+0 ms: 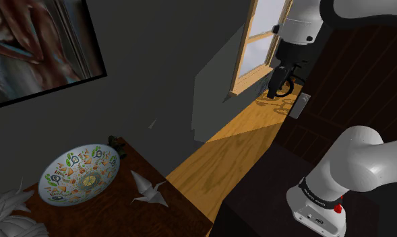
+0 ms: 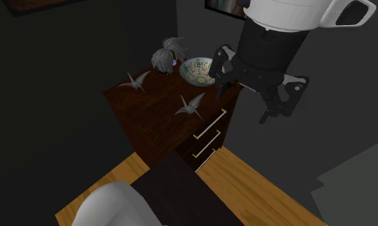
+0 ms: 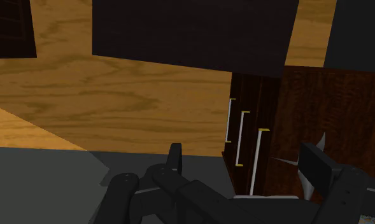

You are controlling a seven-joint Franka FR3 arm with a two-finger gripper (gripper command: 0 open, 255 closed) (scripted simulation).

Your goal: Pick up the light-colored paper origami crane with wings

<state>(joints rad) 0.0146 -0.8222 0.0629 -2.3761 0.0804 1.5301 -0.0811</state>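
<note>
Tool (image 1: 279, 87) wide open, holding nothing. Arm stretched out high over the wood floor (image 1: 224, 155), wrist tipped down toward the drawers (image 3: 243, 140). Crane (image 2: 192, 104) sits on the dark surface (image 2: 155, 119) well below the tool, near the bowl (image 2: 184, 69). Second crane (image 2: 135, 81) lies farther off.

This looked like a room in a home. A large framed picture (image 1: 35, 47) hung on a grey wall, and a wood-framed window (image 1: 265, 30) threw light across a wood plank floor (image 1: 224, 158). The worktop (image 2: 155, 110) was the top of a dark wooden chest of drawers with pale bar handles (image 2: 210, 124). On it sat household ornaments: a painted bowl (image 1: 79, 174), a pale leafy plant (image 1: 5, 212) and a paper crane (image 1: 149, 192).
</note>
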